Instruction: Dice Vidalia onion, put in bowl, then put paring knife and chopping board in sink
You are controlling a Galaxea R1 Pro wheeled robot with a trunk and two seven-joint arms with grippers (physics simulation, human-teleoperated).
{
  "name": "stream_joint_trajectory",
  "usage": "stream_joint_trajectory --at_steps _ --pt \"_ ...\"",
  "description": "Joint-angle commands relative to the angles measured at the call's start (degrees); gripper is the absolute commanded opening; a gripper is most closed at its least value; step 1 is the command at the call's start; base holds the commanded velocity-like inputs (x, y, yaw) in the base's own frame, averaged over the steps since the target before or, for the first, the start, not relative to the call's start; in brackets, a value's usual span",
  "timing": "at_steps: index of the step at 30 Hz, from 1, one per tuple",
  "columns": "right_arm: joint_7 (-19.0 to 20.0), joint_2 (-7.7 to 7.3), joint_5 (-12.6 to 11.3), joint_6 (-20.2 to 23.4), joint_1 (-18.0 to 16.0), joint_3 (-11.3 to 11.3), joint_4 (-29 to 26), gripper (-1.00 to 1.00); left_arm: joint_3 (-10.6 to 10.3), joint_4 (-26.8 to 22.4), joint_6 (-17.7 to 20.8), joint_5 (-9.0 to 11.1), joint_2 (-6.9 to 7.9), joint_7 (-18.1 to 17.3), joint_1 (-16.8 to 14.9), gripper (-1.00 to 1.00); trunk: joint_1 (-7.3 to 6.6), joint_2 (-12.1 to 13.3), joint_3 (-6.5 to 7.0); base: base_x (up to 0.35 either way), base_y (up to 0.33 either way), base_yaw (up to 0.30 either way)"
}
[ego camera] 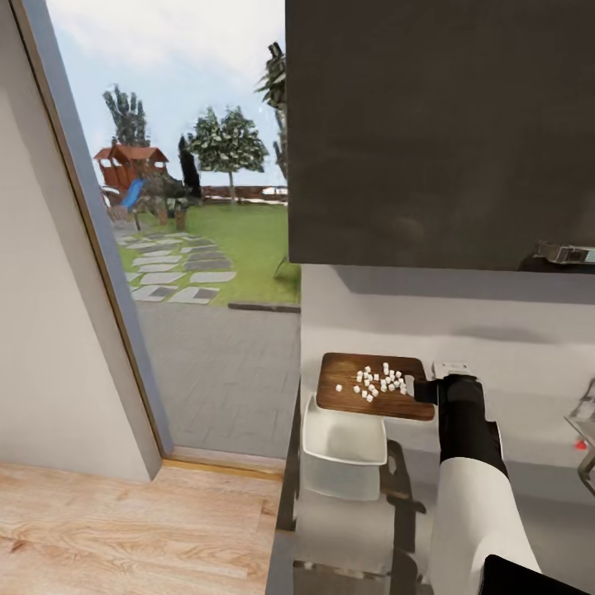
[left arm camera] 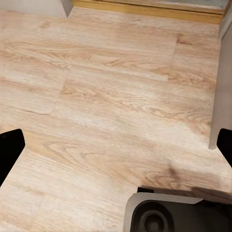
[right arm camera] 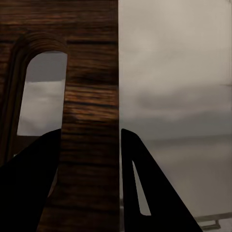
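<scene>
Your right end effector (right arm camera: 89, 159) is clamped on the chopping board (ego camera: 376, 384): in the right wrist view its two dark fingers (right arm camera: 29, 188) sit on either side of the strip of wood between the slot handle (right arm camera: 41, 94) and the board's end edge, pressed against it. In the head view that end effector (ego camera: 431, 388) grips the board at its right end, with your black and white forearm (ego camera: 471, 479) running back from it toward you.

The board is held roughly level, raised above the desk (ego camera: 496, 388), with its near left corner overlapping the far rim of the bowl (ego camera: 345, 436). The diced onion (ego camera: 378, 382) lies as a loose scatter of small white bits on the middle and right of the board's top. The white bowl sits on the desk just below the board, near the desk's left edge, and I can see no onion bits in the part of the bowl that shows.

Your left end effector (left arm camera: 116, 145) is spread wide apart and holding nothing; its dark fingertips (left arm camera: 9, 150) show at the edges of the left wrist view, over the pale wooden floor (left arm camera: 106, 87), with part of the robot's base (left arm camera: 154, 215) below.

At the right edge of the head view, a bit of the chrome tap (ego camera: 585, 438) with its red dot shows. A dark wall cabinet (ego camera: 438, 132) hangs above the desk.
</scene>
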Motion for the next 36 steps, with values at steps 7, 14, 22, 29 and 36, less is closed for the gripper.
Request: stream_joint_trajectory --at_steps 7,14,22,29,36 --pt "-0.1 0.07 0.6 -0.2 -0.1 -0.2 -0.1 -1.0 -0.5 -0.1 -0.1 0.3 0.09 0.5 0.0 1.0 0.04 -0.1 -0.1 0.003 0.002 0.0" --pt "0.1 0.07 0.6 -0.4 -0.1 -0.2 0.0 -1.0 -0.5 -0.1 -0.1 0.3 0.09 0.5 0.0 1.0 0.04 -0.1 -0.1 0.0 0.0 0.0" --pt "0.4 0.07 7.5 -3.6 -0.1 -0.2 0.1 -1.0 -0.5 -0.1 -0.1 0.3 0.09 0.5 0.0 1.0 0.04 -0.1 -0.1 0.0 0.0 0.0" --pt "0.7 0.07 9.1 -5.0 -0.1 -0.2 0.1 -1.0 -0.5 -0.1 -0.1 0.3 0.09 0.5 0.0 1.0 0.04 -0.1 -0.1 0.0 0.0 0.0" --pt "0.7 0.07 9.2 -5.1 -0.1 -0.1 0.1 -1.0 -0.5 -0.1 -0.1 0.3 0.09 0.5 0.0 1.0 0.04 -0.1 -0.1 0.0 0.0 0.0"
